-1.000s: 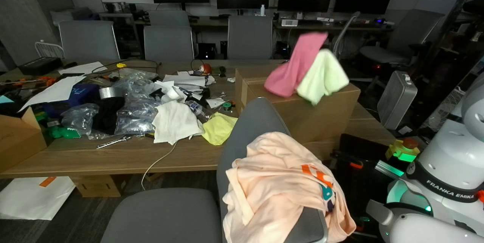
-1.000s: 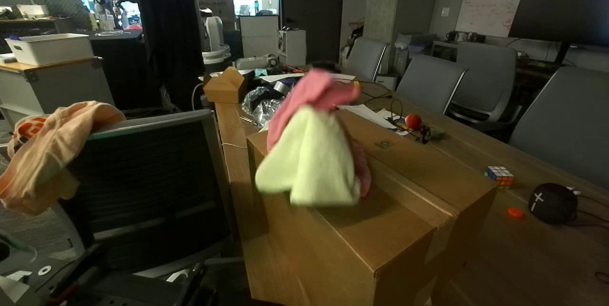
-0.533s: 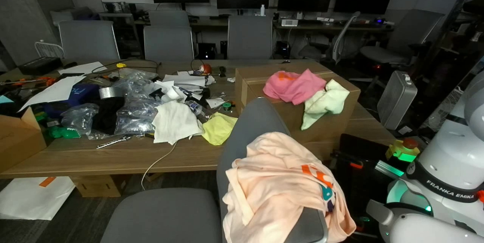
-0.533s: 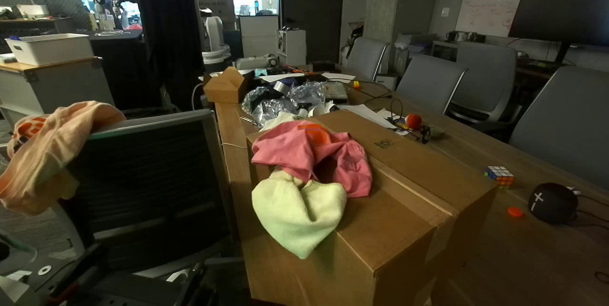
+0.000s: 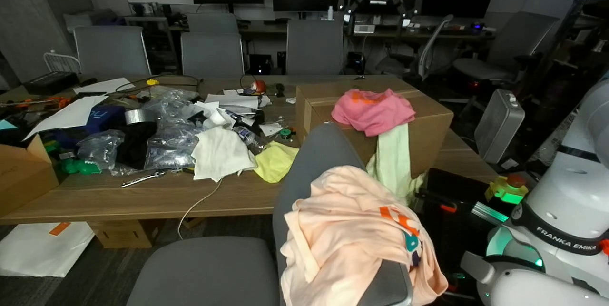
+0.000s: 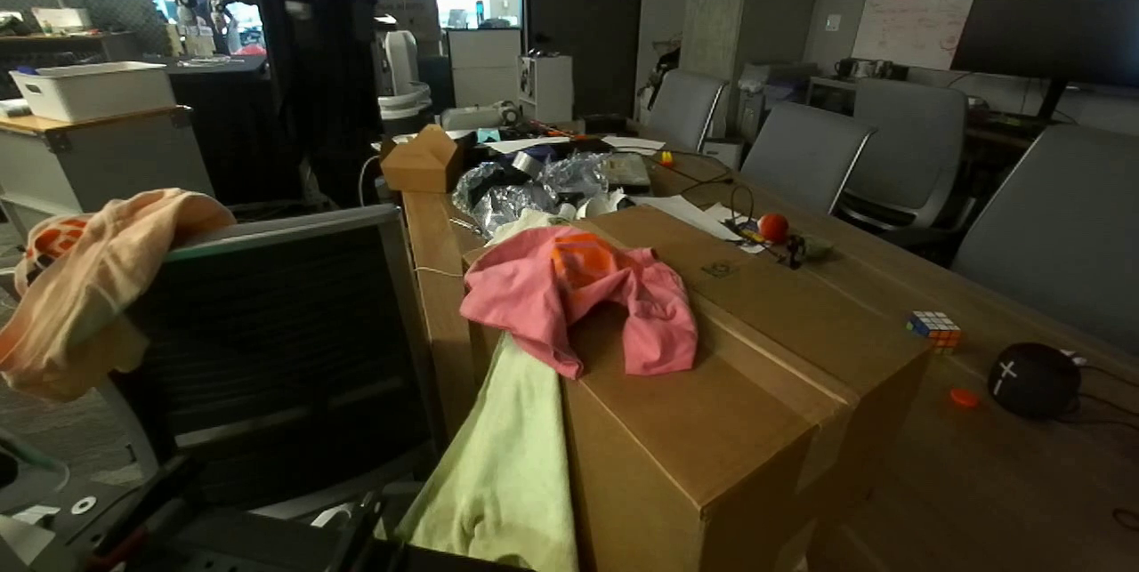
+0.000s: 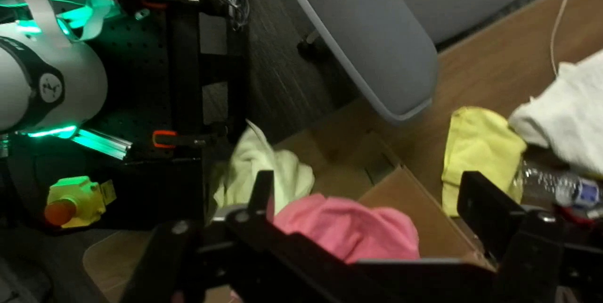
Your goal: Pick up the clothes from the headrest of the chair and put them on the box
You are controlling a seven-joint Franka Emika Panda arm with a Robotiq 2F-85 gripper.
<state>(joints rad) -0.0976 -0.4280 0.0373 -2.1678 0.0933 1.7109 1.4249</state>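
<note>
A puzzle cube (image 6: pixel 934 331) sits near a black speaker (image 6: pixel 1034 380) and an orange disc (image 6: pixel 964 398).

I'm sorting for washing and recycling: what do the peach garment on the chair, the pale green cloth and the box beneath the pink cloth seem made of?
Peach garment: thin, matte fabric, perhaps cotton knit, by its soft, crumpled folds; fibre unconfirmed.
Pale green cloth: matte textile, by its limp drape; weave unclear.
Box: most likely dull brown cardboard, by its flat panels and folded edges.

Box (image 6: pixel 783 314) on table (image 5: pixel 228 203), garment (image 6: pixel 583 274) atop, cloth (image 6: pixel 507 465) down box's side, clothes (image 5: pixel 354 234) over chair back (image 5: pixel 319 153)
</note>
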